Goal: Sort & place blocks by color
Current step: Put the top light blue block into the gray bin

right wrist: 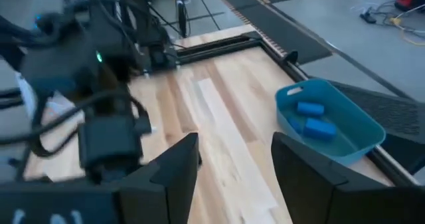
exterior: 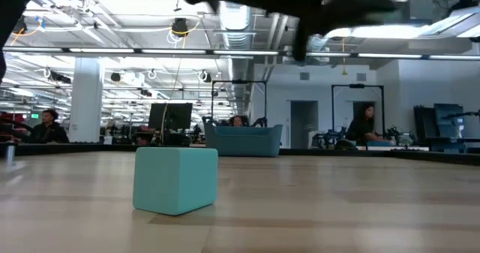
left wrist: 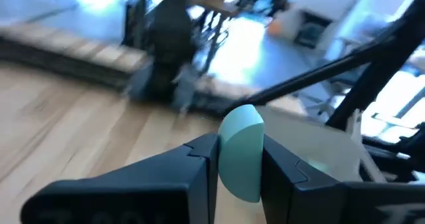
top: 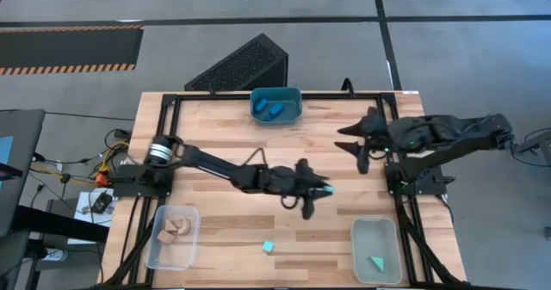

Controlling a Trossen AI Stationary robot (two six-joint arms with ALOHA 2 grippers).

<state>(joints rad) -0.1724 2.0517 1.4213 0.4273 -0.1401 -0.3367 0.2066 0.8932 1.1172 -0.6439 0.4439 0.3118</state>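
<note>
**Now carry the teal piece to its bin without tipping it**

From the high view, your left gripper [top: 320, 189] sits mid-desk, holding a small teal block [top: 326, 189] clear of the wooden desk [top: 224, 126]. Another teal wedge [top: 377, 262] already lies in the clear bin [top: 376, 249] at the near right corner, so I judge that is your target; swing right and toward the near edge. Blue blocks [top: 274, 109] rest in the blue bin [top: 275, 104], tan ones [top: 175, 230] in the near-left bin [top: 172, 237]. The right gripper [top: 360, 148] waits near the right side.

At desk level, a loose teal cube [exterior: 175, 179] stands alone; leave it for later.

On the left wrist, the fingers [left wrist: 192, 177] pinch the rounded teal block on both flanks. Keep that squeeze steady.

On the right wrist, the fingers [right wrist: 174, 167] stand wide apart, empty.
</note>
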